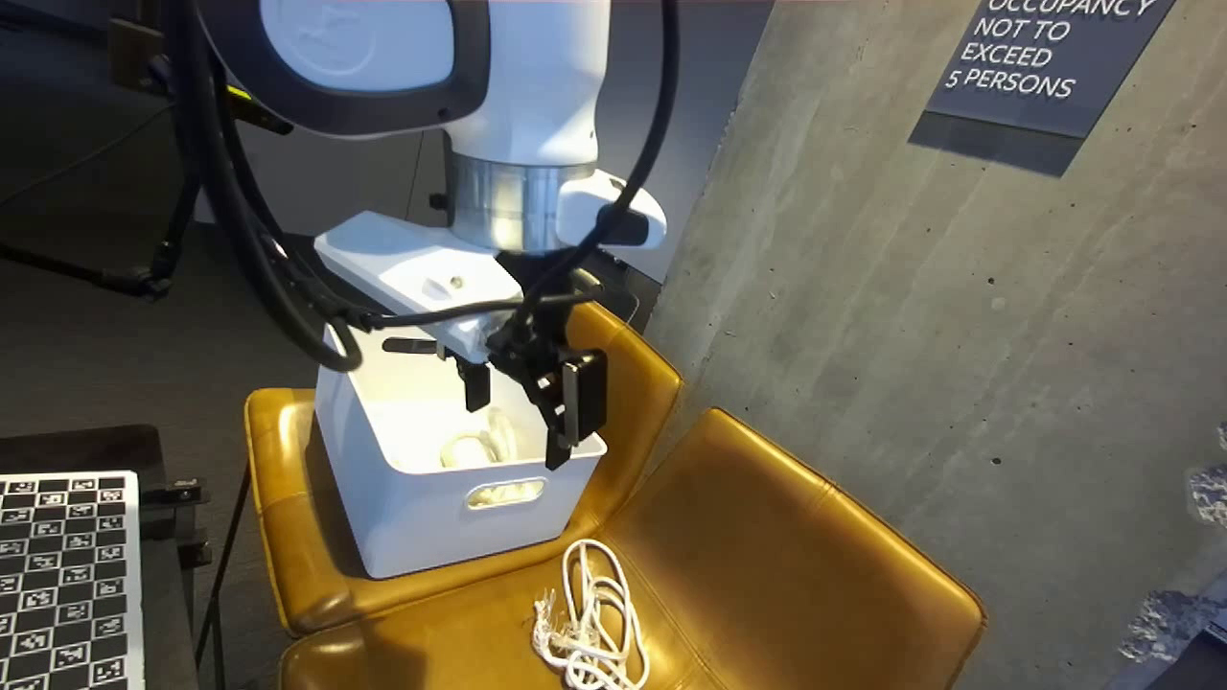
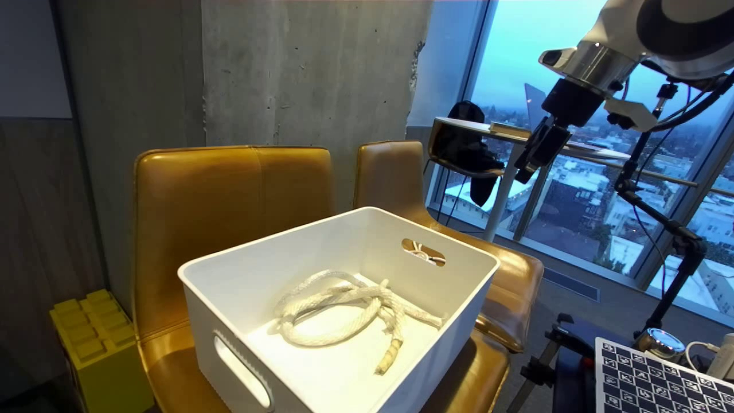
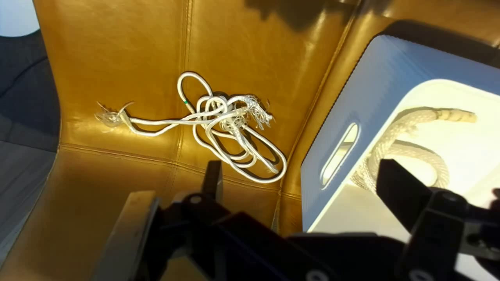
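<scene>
My gripper (image 1: 518,426) hangs in the air with its jaws wide apart and nothing between them; it stands open in the wrist view (image 3: 300,168) too. In an exterior view the gripper (image 2: 524,172) is high up and apart from the white bin (image 2: 275,267). Inside that bin a thick pale rope (image 2: 312,339) lies loosely coiled; part of this rope (image 3: 384,140) shows behind a finger in the wrist view. A thin white cord (image 3: 236,121) with frayed ends lies tangled on the tan leather seat beside the bin (image 3: 375,97).
Two tan leather chairs (image 1: 767,537) stand side by side, backed by a concrete wall (image 1: 911,287). On a dark stand lies a checkered board (image 1: 67,575). A yellow block-shaped object (image 2: 109,361) is on the floor, and a jointed black stand (image 2: 659,212) rises near the window.
</scene>
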You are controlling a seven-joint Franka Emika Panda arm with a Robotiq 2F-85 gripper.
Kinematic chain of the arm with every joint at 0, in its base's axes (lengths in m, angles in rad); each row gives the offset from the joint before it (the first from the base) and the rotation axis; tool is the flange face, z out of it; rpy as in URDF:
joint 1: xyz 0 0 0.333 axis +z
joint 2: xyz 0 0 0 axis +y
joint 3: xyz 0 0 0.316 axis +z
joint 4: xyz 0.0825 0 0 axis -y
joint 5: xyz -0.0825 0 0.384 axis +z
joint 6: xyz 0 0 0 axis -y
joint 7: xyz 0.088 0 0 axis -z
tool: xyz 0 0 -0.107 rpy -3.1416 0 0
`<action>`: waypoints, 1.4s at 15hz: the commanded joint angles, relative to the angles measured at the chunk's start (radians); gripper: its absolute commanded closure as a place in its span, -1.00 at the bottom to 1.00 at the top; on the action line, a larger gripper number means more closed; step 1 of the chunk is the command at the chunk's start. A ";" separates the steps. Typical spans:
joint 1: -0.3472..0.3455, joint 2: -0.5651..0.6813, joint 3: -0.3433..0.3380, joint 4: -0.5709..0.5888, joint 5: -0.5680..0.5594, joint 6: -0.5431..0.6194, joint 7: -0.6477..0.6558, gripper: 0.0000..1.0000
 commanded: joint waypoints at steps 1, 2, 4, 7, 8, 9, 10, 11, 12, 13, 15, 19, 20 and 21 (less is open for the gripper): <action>0.000 0.125 -0.018 0.083 0.099 0.054 -0.116 -1.00; -0.006 0.158 -0.013 0.111 0.124 0.056 -0.140 -1.00; -0.029 0.252 0.004 0.197 0.173 0.047 -0.197 -1.00; -0.079 0.392 0.042 0.339 0.195 0.020 -0.245 -1.00; -0.098 0.434 0.058 0.382 0.189 0.015 -0.248 -1.00; -0.116 0.483 0.075 0.430 0.176 0.011 -0.246 -1.00; -0.132 0.522 0.091 0.469 0.163 0.008 -0.240 -1.00; -0.145 0.569 0.107 0.511 0.148 0.007 -0.234 -1.00; -0.153 0.608 0.120 0.545 0.130 0.007 -0.225 -1.00; -0.159 0.649 0.133 0.578 0.113 0.007 -0.216 -1.00; -0.163 0.722 0.151 0.638 0.074 0.006 -0.201 -1.00; -0.164 0.821 0.183 0.732 0.014 -0.005 -0.184 -1.00; -0.159 0.841 0.188 0.751 0.000 -0.006 -0.177 -1.00; -0.157 0.857 0.194 0.765 -0.011 -0.007 -0.172 -1.00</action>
